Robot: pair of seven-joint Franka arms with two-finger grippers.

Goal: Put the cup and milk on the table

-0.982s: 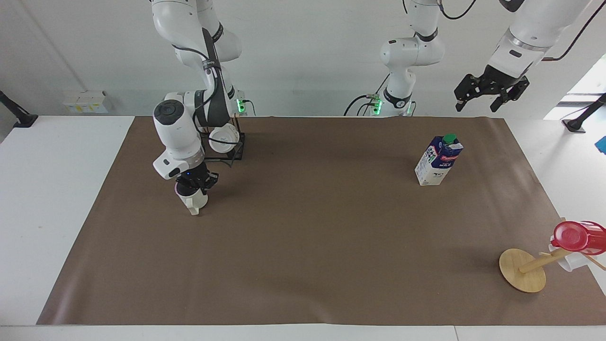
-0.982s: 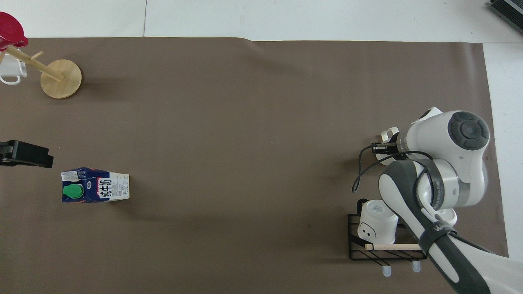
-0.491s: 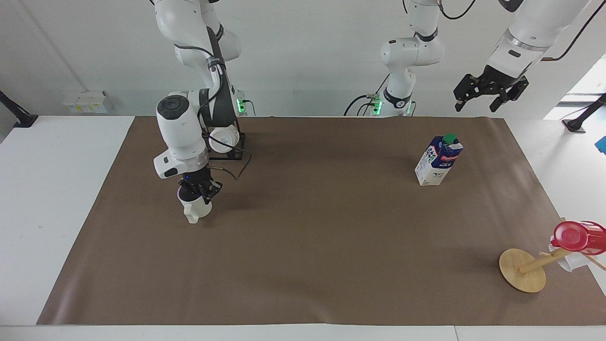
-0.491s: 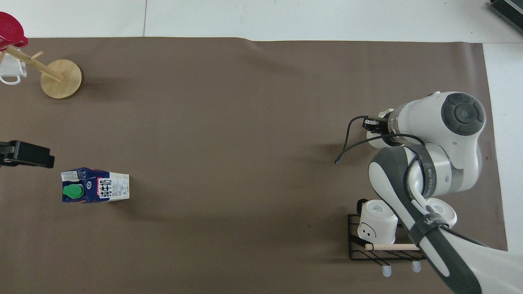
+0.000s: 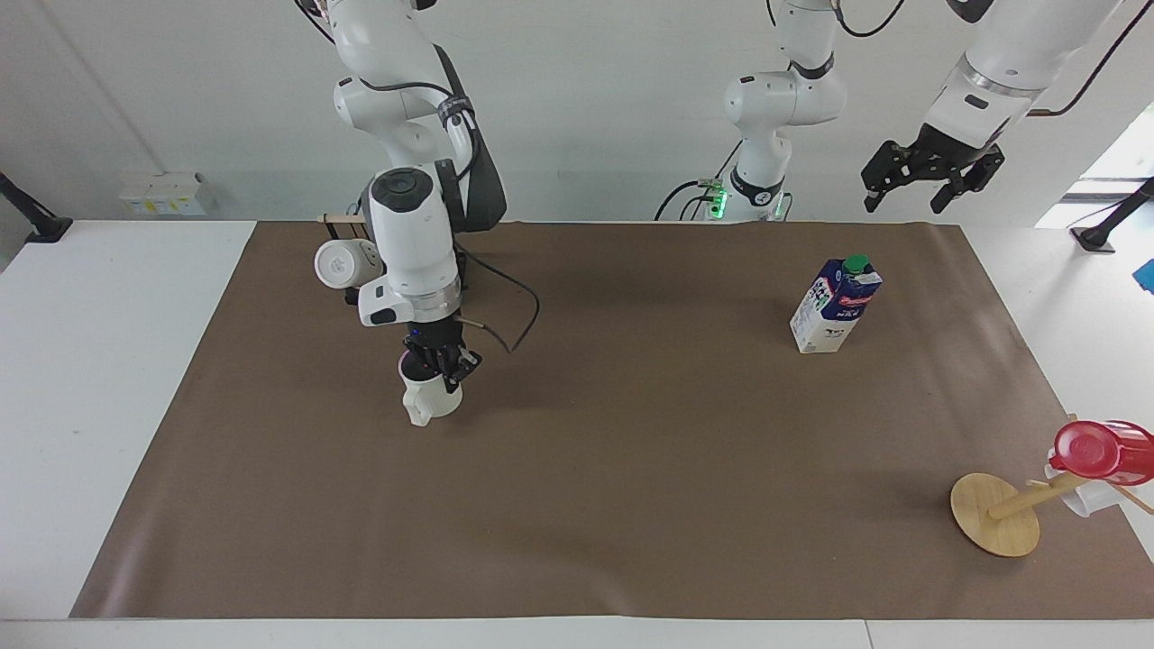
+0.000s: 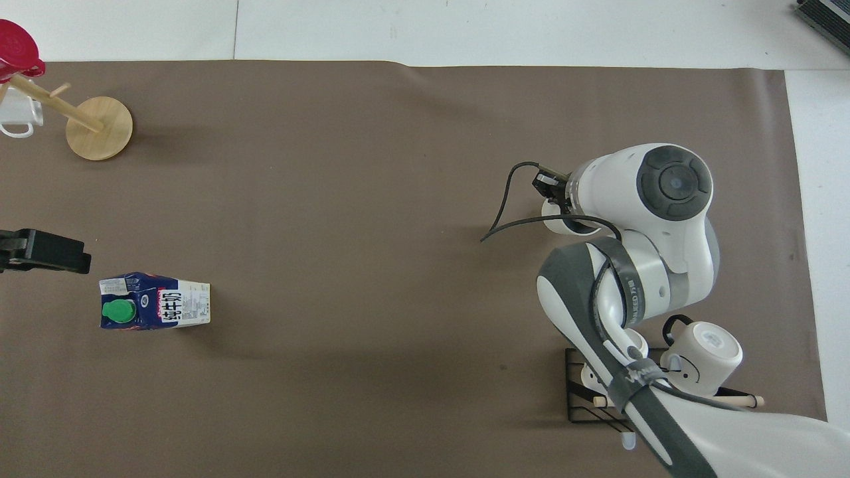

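Right gripper [image 5: 434, 362] points straight down over the right arm's end of the brown paper, fingers clamped on the rim of the cup [image 5: 430, 397]. Cup hangs upright under the fingers, chunky handle turned away from the robots; whether its base touches the paper cannot be told. Right arm rises from its base, folds at the elbow, and drops through a vertical wrist; a black cable loops off the wrist toward the table's middle. In the overhead view the wrist housing covers most of the cup [image 6: 561, 221], only a sliver of rim and wall showing beside it.

Wire rack [image 6: 584, 392] sits nearer the robots than the cup, a white mug [image 5: 341, 263] on its side on it, round base toward the facing camera.

Left gripper [image 5: 930, 169] hangs high in the air at the left arm's end, fingers spread and holding nothing; arm waits. Milk [image 5: 835, 305] stands upright on the table [image 5: 631, 505], green cap on top, toward the left arm's end, well apart from the cup.

Round wooden disc [image 5: 994, 514] with a leaning peg lies farther from the robots than the milk, a red-topped cup [image 5: 1098, 451] on the peg.
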